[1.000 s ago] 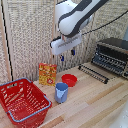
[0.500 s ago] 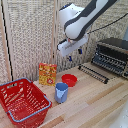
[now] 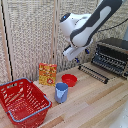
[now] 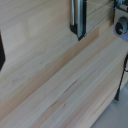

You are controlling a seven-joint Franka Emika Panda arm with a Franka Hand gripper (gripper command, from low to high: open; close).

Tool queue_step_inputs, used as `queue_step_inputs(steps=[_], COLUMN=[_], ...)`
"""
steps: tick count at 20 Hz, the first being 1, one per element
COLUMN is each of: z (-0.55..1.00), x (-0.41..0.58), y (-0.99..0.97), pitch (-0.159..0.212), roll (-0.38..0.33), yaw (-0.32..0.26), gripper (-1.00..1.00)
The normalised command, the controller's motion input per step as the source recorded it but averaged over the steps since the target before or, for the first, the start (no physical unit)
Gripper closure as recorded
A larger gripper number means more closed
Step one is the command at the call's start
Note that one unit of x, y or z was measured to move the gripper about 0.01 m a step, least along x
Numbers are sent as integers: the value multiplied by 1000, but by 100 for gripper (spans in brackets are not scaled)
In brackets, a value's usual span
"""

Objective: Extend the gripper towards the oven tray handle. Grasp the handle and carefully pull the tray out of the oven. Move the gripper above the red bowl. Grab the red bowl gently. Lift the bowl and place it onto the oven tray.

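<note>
– From the exterior view, what's on the table?

– The toaster oven (image 3: 113, 56) sits at the exterior view's right, its far edge cut off by the frame. Its glass door (image 3: 93, 73) lies open over the wooden table (image 3: 95, 105) in front of it, just beside the oven. The red bowl (image 3: 69, 80) rests on the table near the door's near end, not on it. A blue cup (image 3: 61, 92) stands just in front of the bowl, a yellow and red box (image 3: 47, 74) leans by the wicker screen (image 3: 30, 35), and a big red mesh basket (image 3: 21, 102) with a blue rim fills the left corner, partly cut off.

– And the gripper?

– The gripper (image 3: 78, 56) hangs above the table between the bowl and the oven door, holding nothing I can see. It's blurred and seen at an angle, but the fingers stand wide apart.

– Does the wrist view help?

– Hardly. It's mostly wood grain of the table (image 4: 60, 85). A dark upright strip (image 4: 78, 20) crosses the far part, possibly the door's edge, too blurred to say. A dark shape at one border is cut off. A round blue-grey thing (image 4: 121, 26) sits at the frame edge. The bowl isn't in it
</note>
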Motion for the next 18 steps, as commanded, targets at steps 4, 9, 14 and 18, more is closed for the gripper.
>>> queue_step_inputs(steps=[4,9,14,18], z=[-179,-158,0,20], x=[109,150,1,0], y=[-416,-563,-811,-895], pitch=[0,4,0,0], roll=[-286,-226,-204,-179], yaw=[84,92,15,0], gripper=[-100,-100,-100,-100])
